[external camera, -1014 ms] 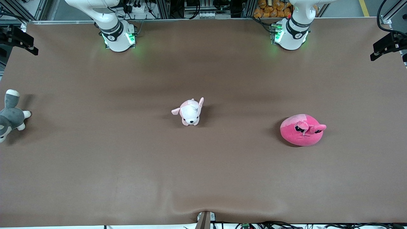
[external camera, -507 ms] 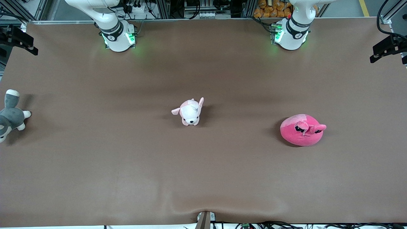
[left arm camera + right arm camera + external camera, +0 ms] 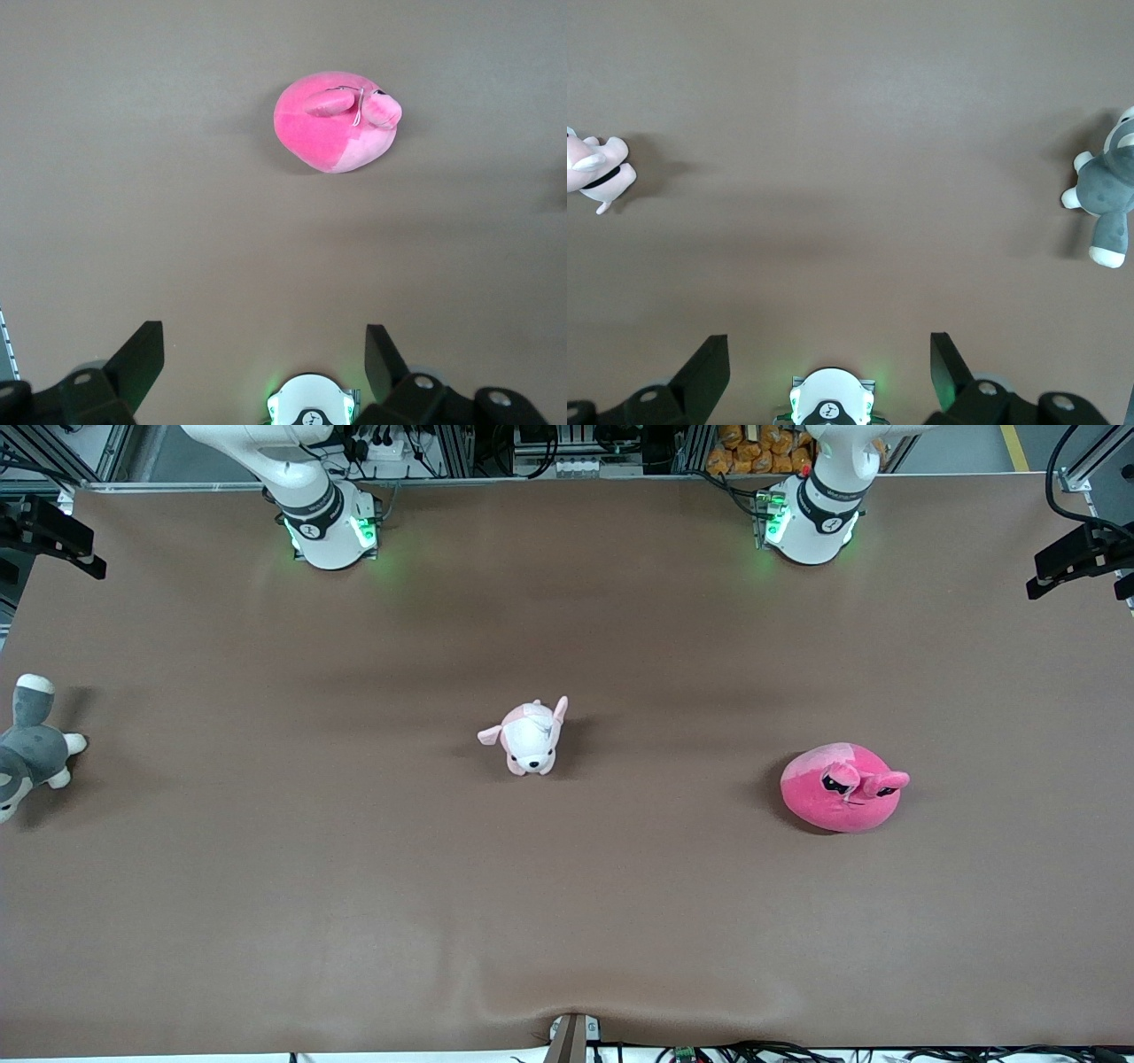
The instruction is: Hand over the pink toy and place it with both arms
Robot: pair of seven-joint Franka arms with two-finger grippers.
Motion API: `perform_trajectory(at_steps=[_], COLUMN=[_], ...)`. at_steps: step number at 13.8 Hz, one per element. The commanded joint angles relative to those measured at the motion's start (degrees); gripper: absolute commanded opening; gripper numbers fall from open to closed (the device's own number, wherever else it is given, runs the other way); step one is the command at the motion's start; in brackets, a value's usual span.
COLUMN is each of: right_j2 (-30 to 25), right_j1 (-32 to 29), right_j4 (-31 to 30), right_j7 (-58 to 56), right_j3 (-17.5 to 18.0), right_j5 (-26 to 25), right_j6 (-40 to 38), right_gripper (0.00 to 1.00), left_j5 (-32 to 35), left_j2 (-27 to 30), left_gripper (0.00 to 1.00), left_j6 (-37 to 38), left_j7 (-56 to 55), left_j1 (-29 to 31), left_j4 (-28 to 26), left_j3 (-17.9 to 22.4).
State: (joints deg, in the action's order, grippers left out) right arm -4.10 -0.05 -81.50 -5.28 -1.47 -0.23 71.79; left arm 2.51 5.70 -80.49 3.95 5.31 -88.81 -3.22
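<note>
The pink toy (image 3: 842, 786), a round hot-pink plush with two eye stalks, lies on the brown table toward the left arm's end. It also shows in the left wrist view (image 3: 335, 120). My left gripper (image 3: 263, 354) is open and empty, high above the table near its own base (image 3: 811, 518). My right gripper (image 3: 828, 354) is open and empty, high above the table near its base (image 3: 328, 522). Both grippers show in the front view; both arms wait.
A pale pink-and-white puppy plush (image 3: 530, 737) lies at the table's middle and shows in the right wrist view (image 3: 594, 168). A grey-and-white plush (image 3: 27, 748) lies at the right arm's end, also in that view (image 3: 1106, 190).
</note>
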Motion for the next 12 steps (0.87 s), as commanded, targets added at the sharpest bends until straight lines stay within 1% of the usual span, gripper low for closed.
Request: perform_trajectory(at_steps=[1,3,5,8,9,11,12], right_j2=[0.50,0.58,0.50,0.50,0.50,0.50,0.50], right_j1=[0.05,0.05,0.05,0.05,0.05,0.05,0.05], right_j4=[1.26,1.26,1.26,1.26,1.26,1.26,1.26], right_j7=[0.62,0.62,0.62,0.62,0.62,0.62,0.62], right_j3=[-0.20,-0.20,-0.20,-0.20,-0.20,-0.20,-0.20], right_j5=[1.02,1.02,1.03,1.02,1.02,1.11,1.11], right_j6=[-0.25,-0.33,-0.24,-0.33,-0.33,-0.24,-0.33], right_gripper=[1.00,1.00,1.00,1.00,1.00,1.00,1.00], left_j5=[-0.31,-0.31,-0.14,-0.14,-0.40,-0.84,-1.19], left_j2=[-0.52,-0.25,-0.60,-1.21,-2.35,-4.89,-5.61], left_gripper=[1.00,1.00,1.00,1.00,1.00,1.00,1.00], left_j6=[1.65,1.74,1.66,0.61,-0.44,-4.56,-6.33], left_j7=[-2.18,-3.58,-7.88,-21.65,-25.70,-31.17,-34.67], left_j1=[-0.04,0.23,0.49,2.77,3.65,7.68,8.66], left_j4=[1.45,1.19,1.19,-0.31,-0.31,-0.74,-1.36], left_j3=[-0.30,-0.30,0.23,0.23,0.23,0.23,0.23])
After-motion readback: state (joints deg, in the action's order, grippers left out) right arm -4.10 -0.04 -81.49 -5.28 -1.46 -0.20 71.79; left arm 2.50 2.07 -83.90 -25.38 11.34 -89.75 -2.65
